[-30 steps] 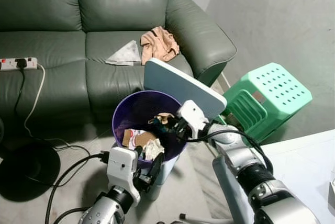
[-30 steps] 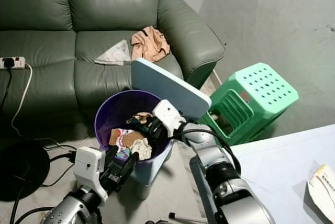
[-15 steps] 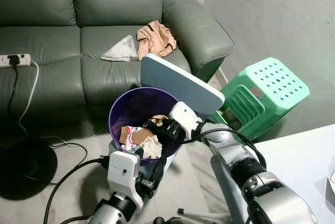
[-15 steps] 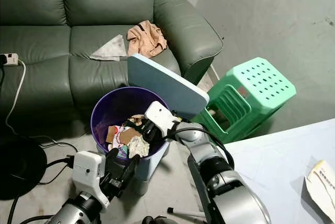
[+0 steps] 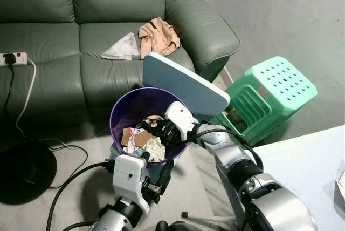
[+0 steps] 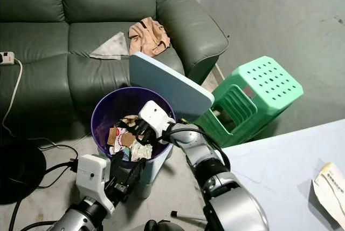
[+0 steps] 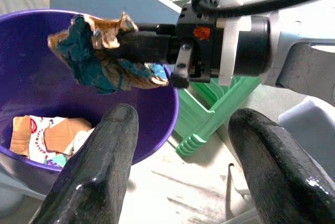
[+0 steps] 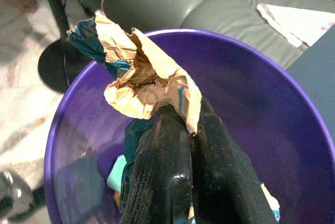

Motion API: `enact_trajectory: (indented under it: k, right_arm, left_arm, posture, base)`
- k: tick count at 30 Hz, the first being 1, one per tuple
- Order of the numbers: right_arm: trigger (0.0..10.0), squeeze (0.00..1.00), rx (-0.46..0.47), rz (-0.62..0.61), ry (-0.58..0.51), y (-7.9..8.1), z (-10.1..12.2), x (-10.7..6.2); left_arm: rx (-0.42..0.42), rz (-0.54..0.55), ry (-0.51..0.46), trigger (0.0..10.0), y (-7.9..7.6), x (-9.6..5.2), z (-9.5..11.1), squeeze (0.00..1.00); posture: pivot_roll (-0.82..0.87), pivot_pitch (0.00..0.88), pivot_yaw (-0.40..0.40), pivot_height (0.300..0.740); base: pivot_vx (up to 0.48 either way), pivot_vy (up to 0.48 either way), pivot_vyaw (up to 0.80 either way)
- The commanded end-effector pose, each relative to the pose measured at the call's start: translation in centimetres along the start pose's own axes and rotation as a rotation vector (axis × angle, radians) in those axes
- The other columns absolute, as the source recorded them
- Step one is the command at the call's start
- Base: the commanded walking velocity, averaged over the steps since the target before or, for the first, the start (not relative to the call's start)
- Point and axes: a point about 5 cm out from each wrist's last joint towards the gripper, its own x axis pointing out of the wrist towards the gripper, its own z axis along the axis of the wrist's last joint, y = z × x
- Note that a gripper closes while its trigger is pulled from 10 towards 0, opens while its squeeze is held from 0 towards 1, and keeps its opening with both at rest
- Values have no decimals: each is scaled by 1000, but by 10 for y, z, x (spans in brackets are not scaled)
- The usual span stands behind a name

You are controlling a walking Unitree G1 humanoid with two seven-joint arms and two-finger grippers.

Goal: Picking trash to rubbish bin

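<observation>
The right gripper (image 5: 152,128) reaches over the open purple rubbish bin (image 5: 123,114). Its two black fingers (image 8: 172,171) are squeezed together on a crumpled wrapper (image 8: 138,80). The wrapper is tan and teal. It sticks straight out past the fingertips, so its long side runs the same way the fingers point, toward the far wall of the bin. Its loose end fans out wider than the pinched end. The wrapper hangs in the air inside the ring of the bin's rim, above the trash already lying at the bottom. That trash is bits of brown cardboard (image 5: 132,136) and a white scrunched paper (image 5: 156,148).

A pale blue board (image 5: 186,87) stands tilted up at the back of the bin, toward a green plastic stool (image 5: 269,93) that stands upright.

The left gripper (image 5: 159,172) waits low, just in front of the bin near its outer wall. Its fingers (image 7: 99,171) are spread apart with nothing between them.

Behind the bin is a dark green sofa (image 5: 64,36). A tan cloth (image 5: 158,35) and a white folded cloth (image 5: 122,48) lie on its seat.
</observation>
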Motion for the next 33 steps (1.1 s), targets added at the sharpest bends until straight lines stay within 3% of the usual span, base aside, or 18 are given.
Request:
enact_trajectory:
  k: [1,33]
  right_arm:
    - [10000,1000,42,-11,14,-3,-4,-2]
    - [10000,1000,125,1,-45,-3,10,6]
  left_arm:
    - [-10,-17,4,10000,-7,-1,1,0]
    - [-27,-12,3,10000,-8,-2,0,0]
  posture:
    - [233,241,-247,740]
    - [242,243,-252,740]
  base:
    - [0,0,0]
    - [0,0,0]
